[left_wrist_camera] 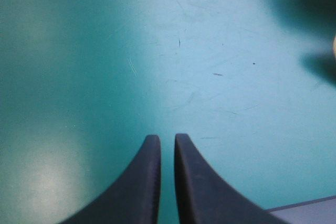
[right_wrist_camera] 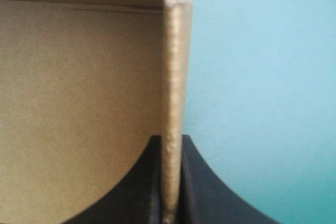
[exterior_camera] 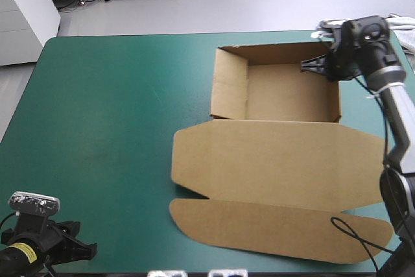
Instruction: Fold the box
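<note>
Box sat far-right on bench, lid flat. Right end effector pinched its right wall; left end effector closed, empty. Wall stood square as box was pulled round, without crushing.

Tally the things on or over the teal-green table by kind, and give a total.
box: 1, an open tray with its lid flat
claws: 2, the left claw shut on nothing, the right claw shut on the box's wall
Total: 3
</note>
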{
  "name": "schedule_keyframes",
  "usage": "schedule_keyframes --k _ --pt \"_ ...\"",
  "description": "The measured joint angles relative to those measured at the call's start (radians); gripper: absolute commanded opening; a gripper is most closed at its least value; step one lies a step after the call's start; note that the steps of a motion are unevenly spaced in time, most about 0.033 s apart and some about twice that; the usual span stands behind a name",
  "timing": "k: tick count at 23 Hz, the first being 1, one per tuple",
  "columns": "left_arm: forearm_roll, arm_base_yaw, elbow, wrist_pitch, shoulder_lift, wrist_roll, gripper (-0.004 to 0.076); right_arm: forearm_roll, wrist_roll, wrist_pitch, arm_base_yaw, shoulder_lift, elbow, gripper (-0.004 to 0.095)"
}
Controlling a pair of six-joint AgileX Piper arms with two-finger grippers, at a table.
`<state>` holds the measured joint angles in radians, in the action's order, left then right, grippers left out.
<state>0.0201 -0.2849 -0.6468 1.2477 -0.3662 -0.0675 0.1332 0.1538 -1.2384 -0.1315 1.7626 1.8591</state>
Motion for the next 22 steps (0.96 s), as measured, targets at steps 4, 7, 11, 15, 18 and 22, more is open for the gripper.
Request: schedule_keyframes --k 4,7,11,15,18,22 --pt "0.001 0.000 0.000 0.000 0.000 0.000 0.0061 -0.022 -0.107 -0.004 0.276 -0.090 -0.002 -0.0019" --pt "0.002 0.000 0.000 0.000 0.000 0.000 0.0061 -0.081 -0.145 -0.003 0.489 -0.119 -0.060 -0.0019" --pt "0.001 0.000 0.000 0.000 0.000 0.000 0.0061 -0.124 -0.154 -0.002 0.629 -0.119 -0.160 -0.0019" --pt "0.001 0.000 0.000 0.000 0.000 0.000 0.0061 -0.133 -0.154 0.027 0.722 -0.118 -0.295 -0.0019" --pt "0.001 0.000 0.000 0.000 0.000 0.000 0.0061 -0.141 -0.171 0.080 0.731 -0.111 -0.353 -0.0019" --pt "0.001 0.000 0.000 0.000 0.000 0.000 0.0061 -0.154 -0.181 0.112 0.731 -0.062 -0.359 -0.0019"
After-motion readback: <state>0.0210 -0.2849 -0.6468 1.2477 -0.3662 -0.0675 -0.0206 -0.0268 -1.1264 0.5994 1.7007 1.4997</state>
